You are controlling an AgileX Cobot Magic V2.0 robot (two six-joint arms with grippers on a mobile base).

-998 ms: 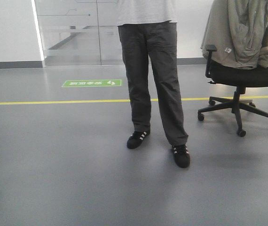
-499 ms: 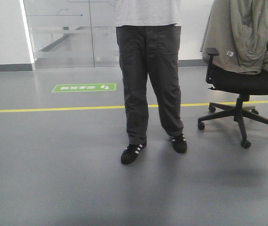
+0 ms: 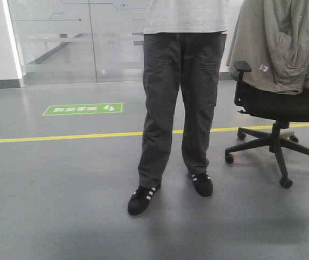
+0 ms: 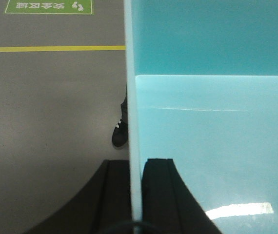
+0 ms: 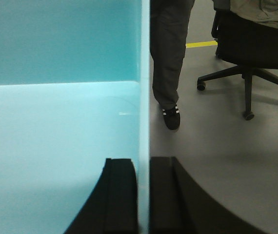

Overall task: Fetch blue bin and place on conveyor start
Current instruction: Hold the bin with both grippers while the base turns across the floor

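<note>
Grey floor (image 3: pixel 62 206), person (image 3: pixel 181 81) at twelve o'clock; we are clenching left gripper (image 4: pixel 136 165) and right gripper (image 5: pixel 142 163) on the blue bin (image 4: pixel 212 146).

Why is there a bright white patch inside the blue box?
Left wrist view: that patch is glare, light bouncing off the glossy bottom of the blue bin. Right wrist view: only a tiny glint there, and the bin looks evenly lit. Front view: slightly soft, with the person casting a faint shadow on the floor.
</note>
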